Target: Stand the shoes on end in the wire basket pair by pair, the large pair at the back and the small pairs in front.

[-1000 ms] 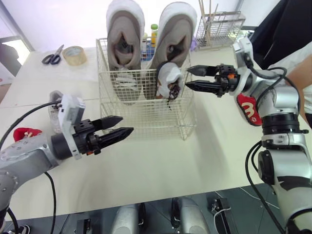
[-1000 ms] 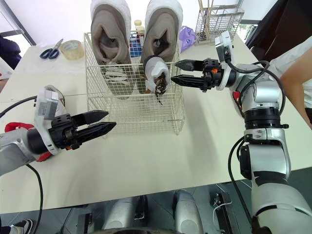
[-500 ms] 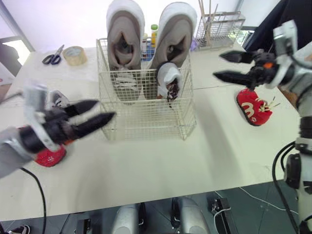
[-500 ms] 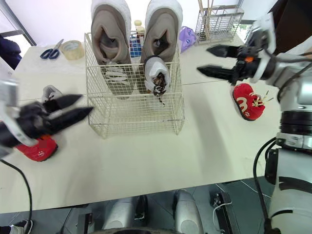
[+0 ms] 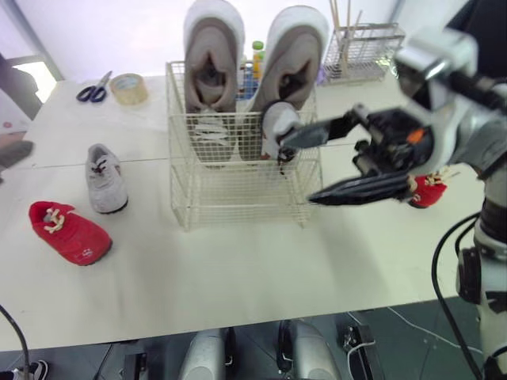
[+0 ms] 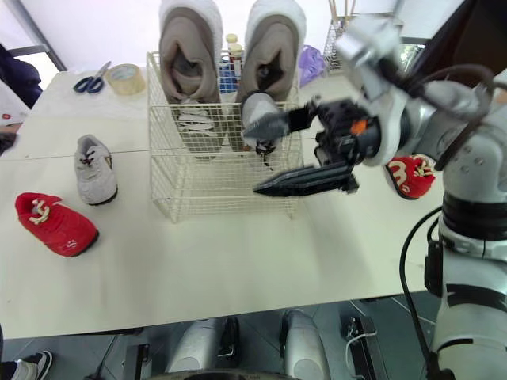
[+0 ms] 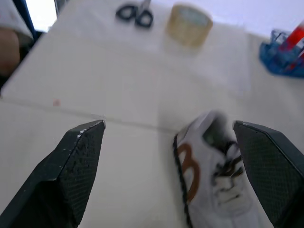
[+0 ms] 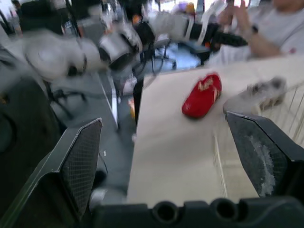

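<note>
The wire basket (image 5: 238,186) stands mid-table. Two large grey shoes (image 5: 210,71) stand on end at its back, and one small white shoe (image 5: 279,127) stands in its front right. A small grey shoe (image 5: 103,178) and a red shoe (image 5: 70,232) lie on the table to its left. Another red shoe (image 6: 412,176) lies to its right. My right gripper (image 5: 295,170) hangs open and empty in front of the basket's right side, pointing left. My left gripper (image 7: 168,124) is open wide and empty, just short of the small grey shoe (image 7: 209,161).
Scissors (image 5: 93,89) and a tape roll (image 5: 128,89) lie at the back left. Behind the basket are bottles and a wire rack (image 5: 364,51). A person sits at the right edge of the table (image 5: 238,261).
My right gripper has swung from above the right red shoe to the front of the basket. My left arm has drawn back to the left, uncovering the grey and red shoes.
</note>
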### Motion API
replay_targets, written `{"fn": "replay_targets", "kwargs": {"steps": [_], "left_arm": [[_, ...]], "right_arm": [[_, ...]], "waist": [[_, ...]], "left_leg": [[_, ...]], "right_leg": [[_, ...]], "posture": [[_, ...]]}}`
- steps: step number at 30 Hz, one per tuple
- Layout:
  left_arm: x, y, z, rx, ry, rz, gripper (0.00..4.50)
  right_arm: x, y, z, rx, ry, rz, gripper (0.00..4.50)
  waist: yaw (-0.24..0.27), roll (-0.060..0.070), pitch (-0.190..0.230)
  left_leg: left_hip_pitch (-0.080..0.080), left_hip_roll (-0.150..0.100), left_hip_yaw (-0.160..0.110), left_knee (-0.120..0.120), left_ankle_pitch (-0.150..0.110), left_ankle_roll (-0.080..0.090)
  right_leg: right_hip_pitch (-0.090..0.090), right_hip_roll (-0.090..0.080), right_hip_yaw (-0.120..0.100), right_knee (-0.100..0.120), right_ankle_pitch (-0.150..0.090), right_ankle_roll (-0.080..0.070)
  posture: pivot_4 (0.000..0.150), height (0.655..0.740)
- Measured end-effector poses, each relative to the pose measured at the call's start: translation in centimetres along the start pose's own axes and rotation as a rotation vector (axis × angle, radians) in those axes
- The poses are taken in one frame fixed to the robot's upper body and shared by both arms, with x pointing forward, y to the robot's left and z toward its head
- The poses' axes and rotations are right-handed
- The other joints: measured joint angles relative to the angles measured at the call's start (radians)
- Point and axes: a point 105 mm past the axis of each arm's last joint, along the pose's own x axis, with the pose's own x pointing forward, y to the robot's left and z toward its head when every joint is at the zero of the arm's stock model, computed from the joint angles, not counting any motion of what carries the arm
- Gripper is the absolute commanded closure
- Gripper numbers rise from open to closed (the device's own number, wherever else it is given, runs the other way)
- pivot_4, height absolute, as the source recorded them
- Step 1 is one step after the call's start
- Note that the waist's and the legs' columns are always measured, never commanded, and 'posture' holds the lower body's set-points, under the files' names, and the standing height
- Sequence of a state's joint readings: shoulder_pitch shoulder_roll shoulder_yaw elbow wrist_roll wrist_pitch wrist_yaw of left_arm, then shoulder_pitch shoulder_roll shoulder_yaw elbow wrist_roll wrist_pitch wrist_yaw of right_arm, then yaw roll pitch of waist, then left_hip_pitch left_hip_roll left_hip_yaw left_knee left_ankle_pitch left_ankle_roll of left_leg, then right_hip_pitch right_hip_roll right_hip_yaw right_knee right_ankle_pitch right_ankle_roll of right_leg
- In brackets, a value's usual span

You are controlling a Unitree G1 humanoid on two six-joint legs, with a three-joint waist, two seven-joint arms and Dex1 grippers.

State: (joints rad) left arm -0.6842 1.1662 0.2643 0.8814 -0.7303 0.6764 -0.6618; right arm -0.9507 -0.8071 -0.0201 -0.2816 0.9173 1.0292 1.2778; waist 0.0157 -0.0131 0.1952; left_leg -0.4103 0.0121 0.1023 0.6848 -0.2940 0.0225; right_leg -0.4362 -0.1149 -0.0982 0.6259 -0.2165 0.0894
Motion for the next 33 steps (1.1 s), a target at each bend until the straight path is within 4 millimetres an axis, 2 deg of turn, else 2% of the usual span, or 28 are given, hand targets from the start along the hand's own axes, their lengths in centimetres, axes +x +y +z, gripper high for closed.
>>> {"fn": "replay_targets", "kwargs": {"steps": [2,5,9,13,15,17,23,30,32,33], "left_arm": [[1.0,-0.1,-1.5,-0.018,0.063,-0.036,0.04],[1.8,-1.2,-2.4,-0.048,0.113,-0.12,0.04],[2.1,-2.1,-3.0,-0.054,0.176,-0.187,0.04],[2.8,-2.1,-4.4,-0.035,0.231,-0.16,0.04],[3.1,-1.9,-4.5,-0.009,0.234,-0.13,0.58],[3.7,-1.9,-4.8,0.01,0.229,-0.098,1.37],[5.0,-3.2,-5.2,0.005,0.222,-0.126,4.4],[5.0,-2.7,-4.6,-0.025,0.17,-0.088,4.46],[4.9,-2.8,-3.3,-0.045,0.118,-0.089,4.46],[4.5,-2.9,-1.7,-0.059,0.064,-0.094,4.46]], "right_arm": [[0.3,-0.1,-0.7,-0.012,0.027,-0.002,0.0],[0.4,0.0,-0.8,-0.026,0.039,-0.017,0.0],[0.5,0.2,-1.4,0.0,0.05,-0.053,0.0],[0.2,0.3,-1.3,0.008,0.045,-0.088,0.0],[0.1,0.3,-1.1,0.01,0.039,-0.111,0.0],[0.1,0.2,-1.1,0.014,0.037,-0.134,0.0],[0.0,0.0,-1.0,0.029,0.032,-0.159,0.0],[-0.2,-0.2,-0.8,0.002,0.027,-0.174,0.0],[-0.3,-0.4,-0.8,-0.009,0.019,-0.181,0.0],[-0.3,-0.6,-0.8,-0.013,0.014,-0.186,0.0]], "waist": [[-0.002,-0.006,0.0],[-0.006,-0.011,-0.001],[-0.013,-0.012,-0.001],[-0.016,-0.012,-0.001],[-0.016,-0.012,-0.001],[-0.015,-0.012,-0.001],[-0.005,-0.012,-0.001],[-0.009,-0.012,-0.001],[-0.009,-0.013,-0.001],[-0.01,-0.014,-0.001]], "left_leg": [[-0.003,-0.002,0.0,0.0,0.0,0.0],[-0.005,-0.001,0.001,0.001,0.0,0.0],[-0.005,0.0,0.002,0.001,0.0,0.0],[-0.005,0.002,0.001,0.001,0.0,0.0],[-0.004,0.002,0.002,0.001,0.0,0.0],[-0.004,0.002,0.002,0.001,0.0,0.0],[-0.005,0.001,0.001,0.004,0.0,0.001],[-0.007,0.002,0.001,0.009,-0.002,0.003],[-0.011,0.003,0.0,0.013,-0.002,0.004],[-0.014,0.003,-0.002,0.014,-0.002,0.004]], "right_leg": [[-0.002,0.0,0.0,0.001,0.0,0.0],[-0.005,0.001,-0.001,0.001,0.0,0.0],[-0.006,0.0,-0.001,0.001,0.0,0.001],[-0.006,0.0,-0.001,0.003,0.0,0.0],[-0.006,-0.001,-0.001,0.003,0.0,0.0],[-0.006,-0.002,-0.001,0.003,0.0,0.001],[-0.006,-0.002,-0.001,0.004,0.0,0.001],[-0.006,-0.002,-0.001,0.005,0.0,0.001],[-0.008,-0.002,-0.002,0.006,0.001,0.001],[-0.009,-0.002,-0.004,0.006,0.001,0.002]], "posture": [[0.15,0.74],[0.15,0.74],[0.15,0.74],[0.15,0.74],[0.15,0.74],[0.15,0.74],[0.15,0.74],[0.15,0.74],[0.15,0.74],[0.15,0.74]]}}
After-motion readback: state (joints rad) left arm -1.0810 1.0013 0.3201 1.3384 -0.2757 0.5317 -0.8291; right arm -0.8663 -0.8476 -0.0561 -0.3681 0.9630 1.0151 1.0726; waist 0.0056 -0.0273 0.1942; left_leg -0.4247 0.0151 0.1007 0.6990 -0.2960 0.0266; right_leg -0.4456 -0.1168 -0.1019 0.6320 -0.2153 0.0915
